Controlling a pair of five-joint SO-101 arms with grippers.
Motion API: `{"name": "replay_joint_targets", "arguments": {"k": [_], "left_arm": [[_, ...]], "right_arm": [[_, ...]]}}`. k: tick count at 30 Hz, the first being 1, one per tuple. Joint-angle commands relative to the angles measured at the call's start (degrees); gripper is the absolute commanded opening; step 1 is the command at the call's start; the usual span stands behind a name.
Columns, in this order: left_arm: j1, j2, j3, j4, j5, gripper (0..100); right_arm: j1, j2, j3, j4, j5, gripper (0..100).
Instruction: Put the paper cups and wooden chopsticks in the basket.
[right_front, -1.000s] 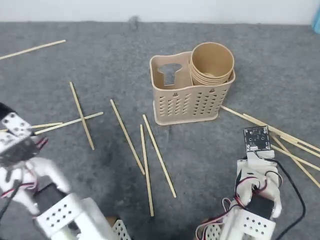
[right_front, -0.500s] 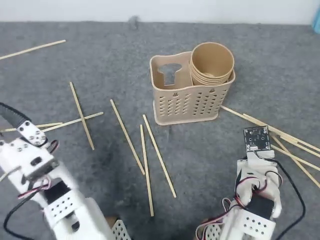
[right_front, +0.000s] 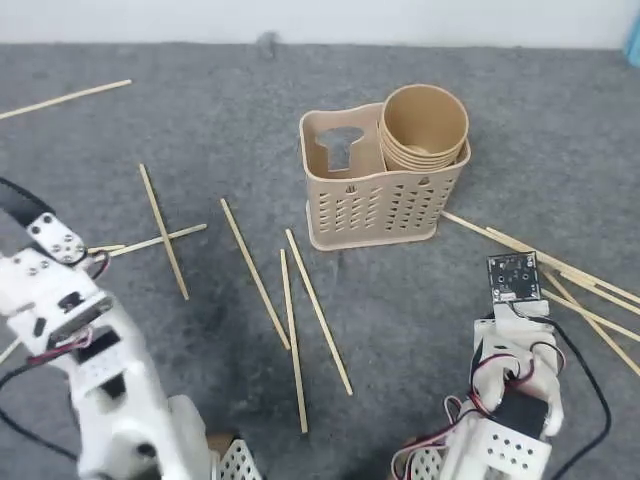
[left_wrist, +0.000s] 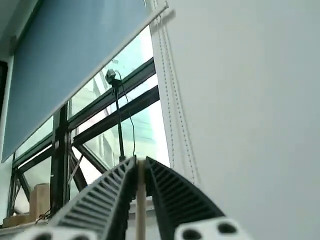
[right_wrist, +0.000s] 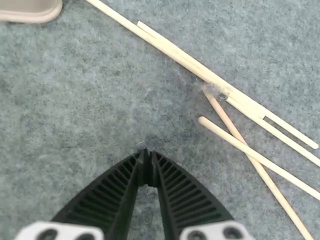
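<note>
looks like office or lab room, indoors. tall window with dark metal frames, blue roller blind partly down, white pull cords beside it. plain white wall. slim stand with small device on top at window. cardboard box low by glass. desk covered in grey carpet-like felt.

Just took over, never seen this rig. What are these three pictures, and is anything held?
Two small robot arms sit side by side. The overhead picture looks down on a grey carpet with a basket, paper cups stacked inside it, and loose chopsticks scattered around. The other two pictures come from cameras on each arm's wrist. The left gripper points up toward a window, shut on a chopstick. The right gripper is shut and empty, over the carpet.
</note>
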Motion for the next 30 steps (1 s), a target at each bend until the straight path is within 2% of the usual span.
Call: {"name": "replay_joint_targets", "arguments": {"k": [1, 6, 14, 19, 22, 26, 30], "left_arm": [[1.0, 13.1, -6.6, -13.3, -0.6, 1], [1.2, 32.9, -20.2, -22.3, -0.4, 1], [3.8, 62.2, -52.6, -22.3, -0.1, 1], [4.7, 79.4, -74.9, -21.4, 5.5, 1], [5.3, 87.7, -87.7, -14.6, 6.3, 1], [5.5, 96.8, -107.6, 4.7, 7.4, 1], [5.6, 106.2, -129.0, 22.1, 14.3, 1]], "right_arm": [[-0.1, 0.2, 1.1, 0.5, 0.9, 0.9], [-0.1, 0.2, 1.1, 0.5, 0.9, 0.9], [-0.1, 0.2, 1.1, 0.5, 0.9, 0.9], [-0.2, 0.2, 1.1, 0.5, 0.9, 0.9], [-0.2, 0.2, 1.1, 0.5, 0.9, 0.9], [-0.3, 0.2, 1.1, 0.5, 0.9, 0.9], [-0.4, 0.2, 1.1, 0.5, 0.9, 0.9]]}}
